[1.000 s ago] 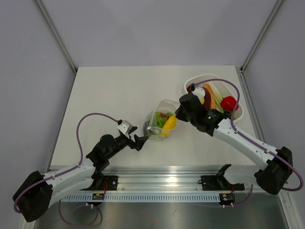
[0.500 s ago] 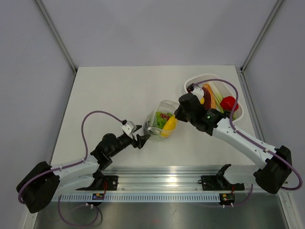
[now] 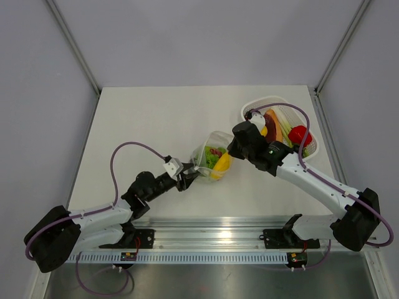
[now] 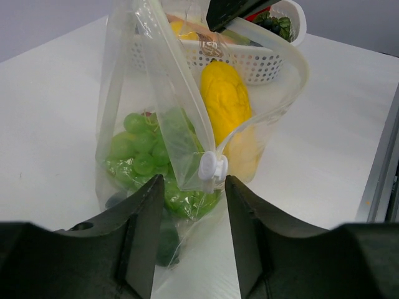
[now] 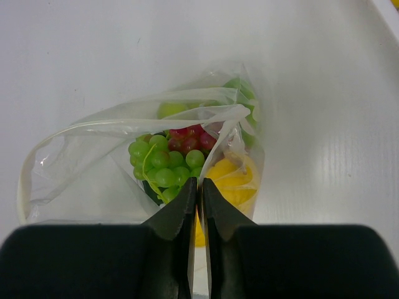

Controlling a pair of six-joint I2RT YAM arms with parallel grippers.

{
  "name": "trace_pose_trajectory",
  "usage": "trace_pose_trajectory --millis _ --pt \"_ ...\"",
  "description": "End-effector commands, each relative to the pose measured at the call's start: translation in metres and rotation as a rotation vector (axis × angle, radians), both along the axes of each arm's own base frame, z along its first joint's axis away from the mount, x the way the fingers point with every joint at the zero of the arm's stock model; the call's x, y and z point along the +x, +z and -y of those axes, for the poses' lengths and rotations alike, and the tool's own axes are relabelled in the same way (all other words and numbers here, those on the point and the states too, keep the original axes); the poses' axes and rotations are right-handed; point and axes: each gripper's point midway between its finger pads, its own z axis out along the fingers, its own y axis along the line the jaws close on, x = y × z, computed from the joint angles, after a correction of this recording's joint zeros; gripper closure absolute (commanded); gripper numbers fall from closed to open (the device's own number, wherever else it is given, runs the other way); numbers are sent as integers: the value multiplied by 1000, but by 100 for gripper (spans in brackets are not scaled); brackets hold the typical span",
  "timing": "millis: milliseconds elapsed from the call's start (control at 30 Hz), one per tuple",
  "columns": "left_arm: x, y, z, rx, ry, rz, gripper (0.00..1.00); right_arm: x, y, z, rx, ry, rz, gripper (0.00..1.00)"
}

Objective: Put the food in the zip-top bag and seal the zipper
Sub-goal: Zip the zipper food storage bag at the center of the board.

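Note:
The clear zip-top bag [image 3: 211,157] stands mid-table with its mouth open, holding green grapes [image 4: 138,151], red grapes [image 5: 190,139] and a yellow fruit [image 4: 225,99]. Its zipper strip [image 4: 298,68] loops round the mouth and carries a white slider [image 4: 213,167]. My right gripper [image 3: 233,149] is shut on the bag's mouth edge [image 5: 219,138], holding it up. My left gripper [image 3: 191,177] is open at the bag's near corner, with the slider just beyond the gap between its fingertips [image 4: 147,215]. More food lies in the white basket [image 3: 249,106].
The white lattice basket at the right back holds a red pepper [image 3: 300,134], a dark purple piece [image 3: 272,118] and green and yellow pieces. It also shows behind the bag in the left wrist view [image 4: 249,62]. Metal rail [image 3: 212,240] along the near edge.
My left arm has reached forward and right, bringing its open gripper up to the bag's near corner. The right gripper has stayed shut on the bag's edge.

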Motion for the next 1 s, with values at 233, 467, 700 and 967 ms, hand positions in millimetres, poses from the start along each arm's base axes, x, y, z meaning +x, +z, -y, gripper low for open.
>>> trace_pose_trajectory --millis 233,467,700,967 --pt "3 31 6 -36 -18 99 71 7 20 -4 37 -6 34 85" --pt "8 44 6 -46 7 109 99 5 17 -5 36 9 24 85" --pt "4 56 3 -73 0 132 100 3 17 -6 35 22 22 86" --pt "-4 69 -9 -85 16 185 100 4 23 -4 41 13 41 86"
